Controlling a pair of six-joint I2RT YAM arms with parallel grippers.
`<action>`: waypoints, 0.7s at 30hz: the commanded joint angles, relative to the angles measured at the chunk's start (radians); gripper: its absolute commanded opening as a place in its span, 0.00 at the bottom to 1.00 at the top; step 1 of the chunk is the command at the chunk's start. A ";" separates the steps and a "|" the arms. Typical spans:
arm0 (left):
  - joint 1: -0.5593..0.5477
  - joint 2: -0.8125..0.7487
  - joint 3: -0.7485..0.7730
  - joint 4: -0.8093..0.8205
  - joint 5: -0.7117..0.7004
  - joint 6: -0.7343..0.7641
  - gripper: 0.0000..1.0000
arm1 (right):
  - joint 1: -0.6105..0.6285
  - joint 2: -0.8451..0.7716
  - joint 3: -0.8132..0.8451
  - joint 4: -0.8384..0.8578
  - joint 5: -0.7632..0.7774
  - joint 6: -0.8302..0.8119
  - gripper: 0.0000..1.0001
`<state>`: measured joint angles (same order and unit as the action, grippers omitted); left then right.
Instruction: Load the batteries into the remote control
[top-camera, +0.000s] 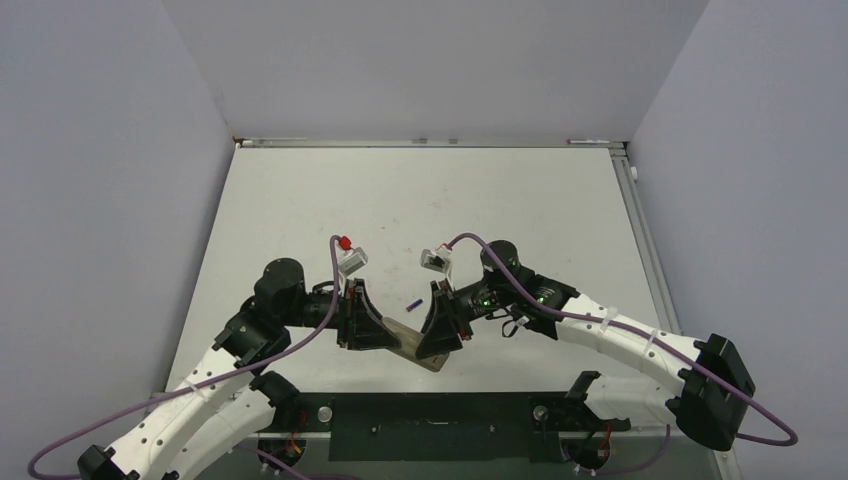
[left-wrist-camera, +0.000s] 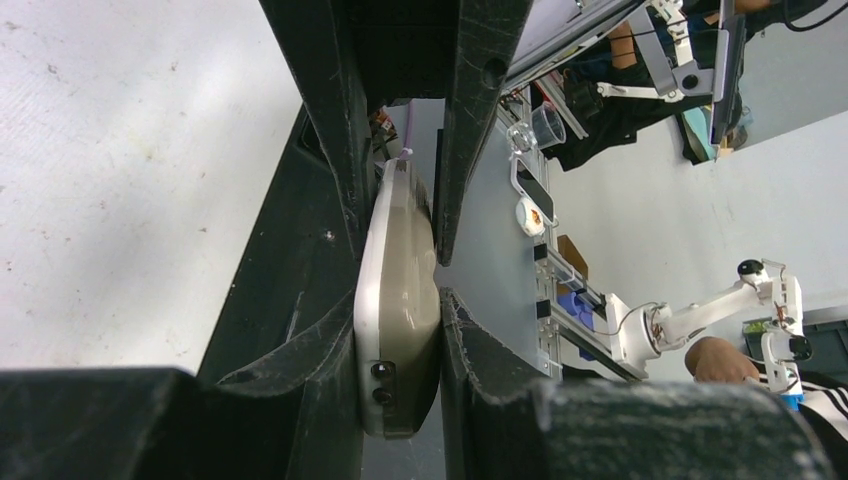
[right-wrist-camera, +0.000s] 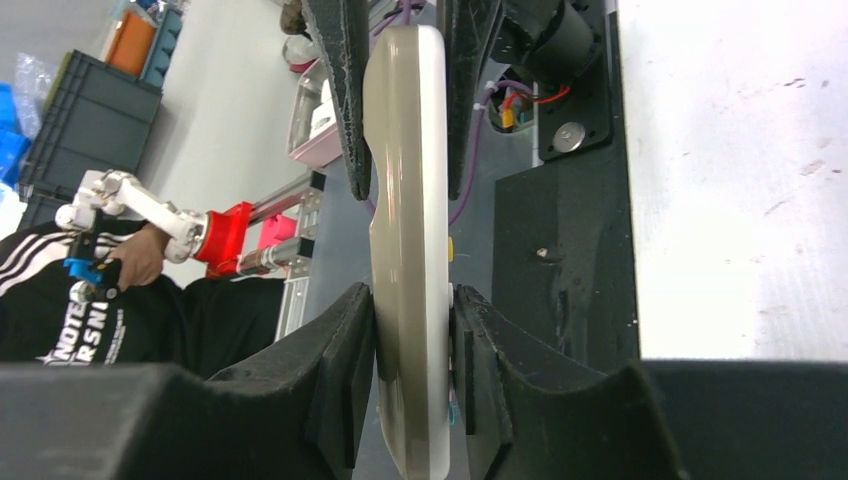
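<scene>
Right hand (right-wrist-camera: 412, 300): nearest its own lens, the 2 dark fingers are pinched narrow on one end of the remote control (right-wrist-camera: 405, 150), 1 pad on the beige back and the other on the white front.
Left hand (left-wrist-camera: 397, 310): closed narrow on the opposite end of the handset; both fingers look to be in contact with it.
Remote control: carried between the 2 hands, well above the table (top-camera: 300, 200) near its front edge. It does not touch the surface. From overhead the beige back faces up.
Back of remote: smooth and closed as far as both wrist views show; no open recess is visible.
Purple-blue battery (top-camera: 413, 303): loose on the table just beyond the hands, apart from both.
Other cell: only 1 battery shows in any view.
Step in hand: probably passing the handset from the right hand to the left.
Progress: early; nothing looks loaded.
How to do it well: hold 1 hand firm as the anchor and shift the other only once that grip is sure. The shell is slim, curved and slick, so squeeze across the flat faces, not the rounded edge. Leave the back facing up and the fingers off the cover area.
Risk: 2 hands pulling on 1 rigid thing can twist it loose, and a drop could knock the battery away.
</scene>
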<state>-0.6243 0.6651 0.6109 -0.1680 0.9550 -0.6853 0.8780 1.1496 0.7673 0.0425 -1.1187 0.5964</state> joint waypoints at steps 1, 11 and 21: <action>-0.006 -0.011 0.000 0.025 -0.041 -0.006 0.00 | 0.001 -0.021 0.026 -0.038 0.089 -0.085 0.35; -0.006 -0.030 -0.008 -0.024 -0.150 0.001 0.00 | -0.024 -0.084 0.042 -0.199 0.297 -0.151 0.51; -0.005 -0.045 -0.028 -0.060 -0.231 -0.003 0.00 | -0.030 -0.269 0.008 -0.287 0.687 -0.123 0.59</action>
<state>-0.6270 0.6342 0.5842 -0.2344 0.7700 -0.6872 0.8558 0.9649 0.7738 -0.2310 -0.6506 0.4648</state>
